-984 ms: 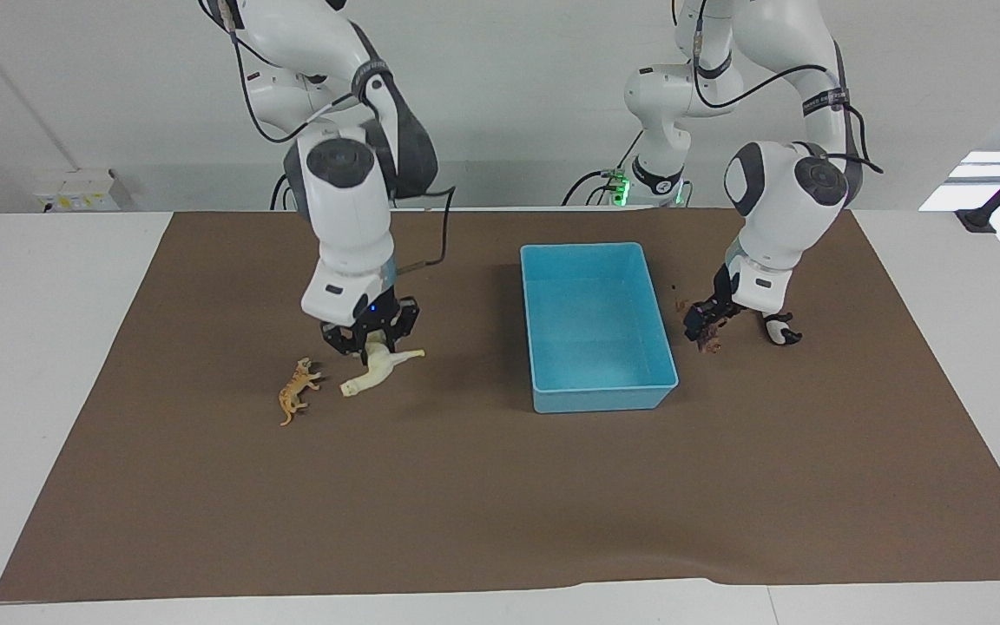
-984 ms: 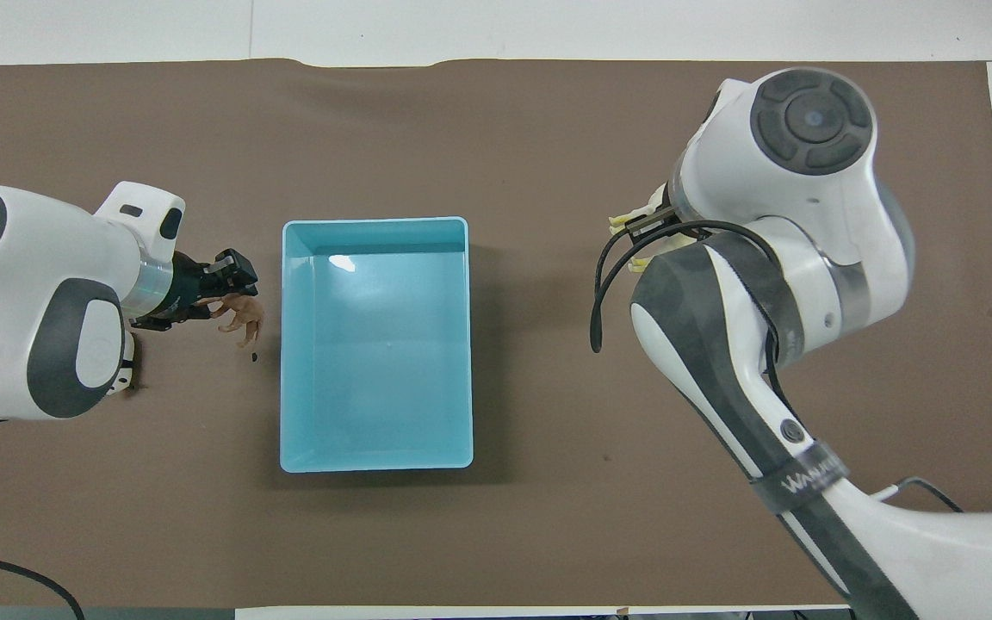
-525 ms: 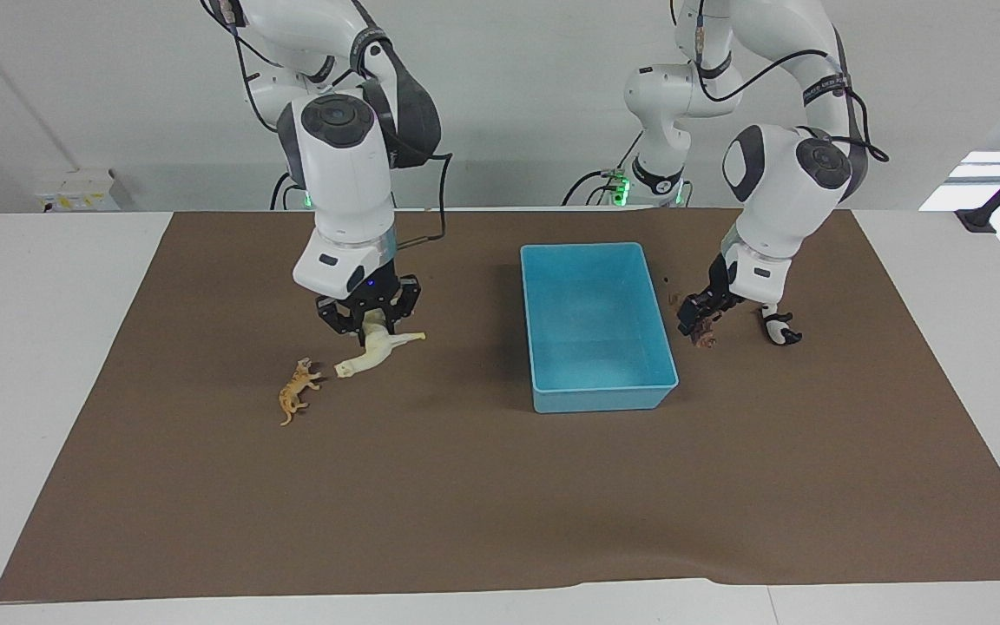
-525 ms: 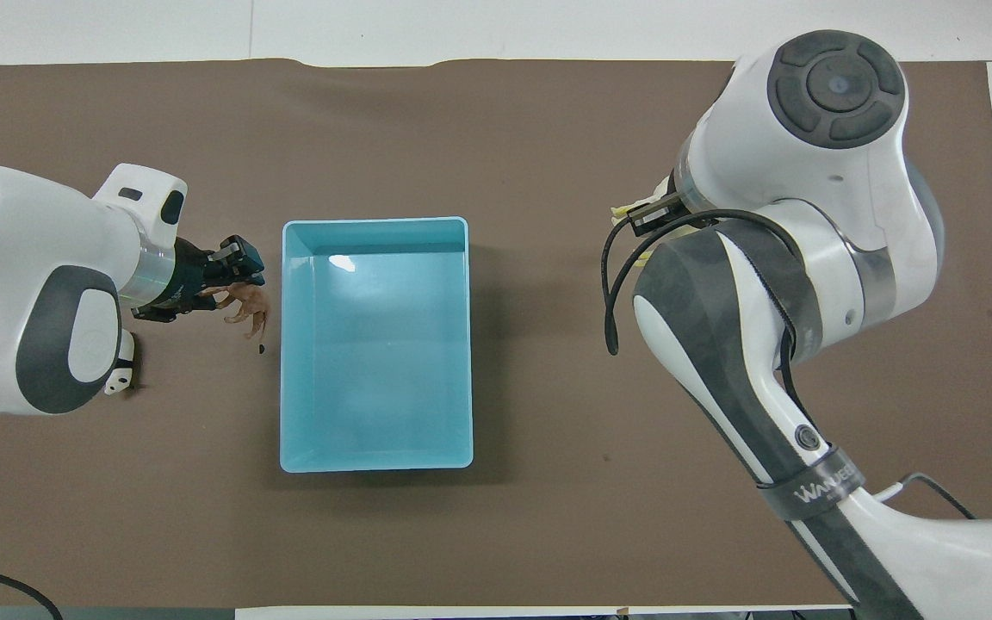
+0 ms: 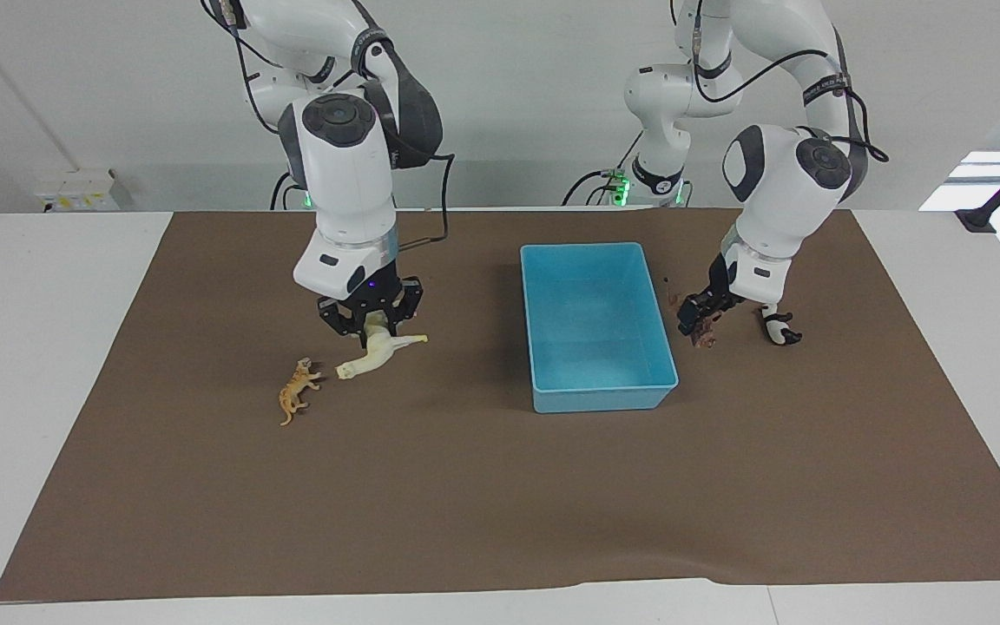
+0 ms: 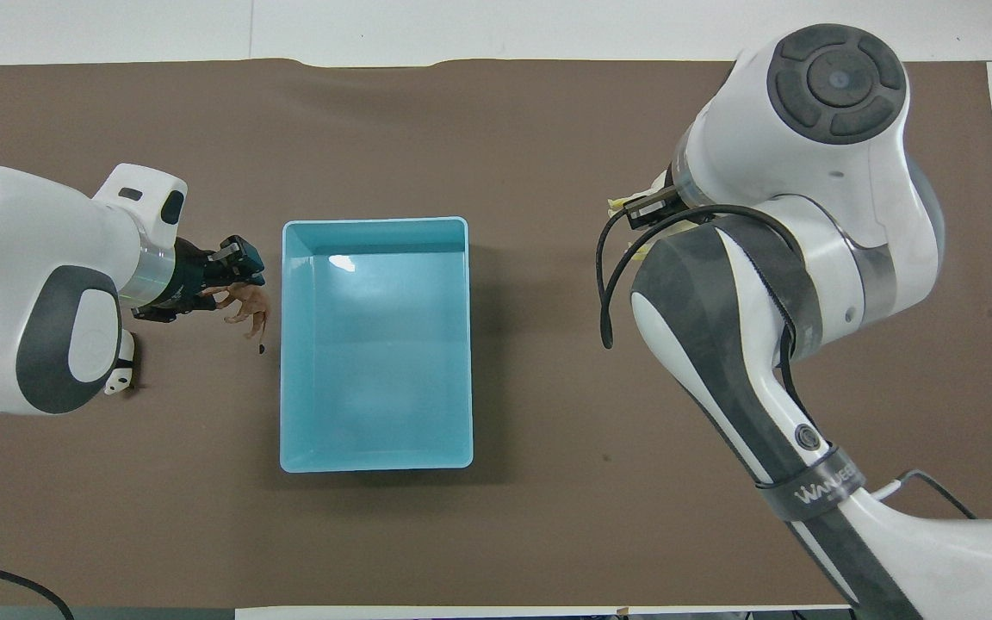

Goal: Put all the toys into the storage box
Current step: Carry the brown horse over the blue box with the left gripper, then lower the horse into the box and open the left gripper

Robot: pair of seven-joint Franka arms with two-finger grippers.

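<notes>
- Lowest among the toys in the facing view, at left of centre, the orange striped tiger (image 5: 295, 395) lies on its side on the brown mat (image 5: 500, 495) that covers the tabletop, untouched.
- Just above and to its right, the right pincer (image 5: 370, 323) is closed on the cream-white horse (image 5: 378, 354). A second ago the horse lay lower, by the tiger; now it hangs head-down off the mat, so that pickup looks done.
- At frame centre, the light blue storage box (image 5: 552, 401) sits empty; no toy is in it yet.
- Right of the box in the facing view, the left pincer (image 5: 698, 316) is shut on the brown lion-like animal (image 5: 707, 332). It has risen a little over the last second and hangs clear of the mat, close by the box wall. The overhead view shows the figurine (image 6: 246, 306) just beside the box's rim (image 6: 282, 344).
- Farther right, the tiny panda (image 5: 780, 331) stands on the mat.
- Judging by this, both arms next need to carry their toys over the box and let go.
</notes>
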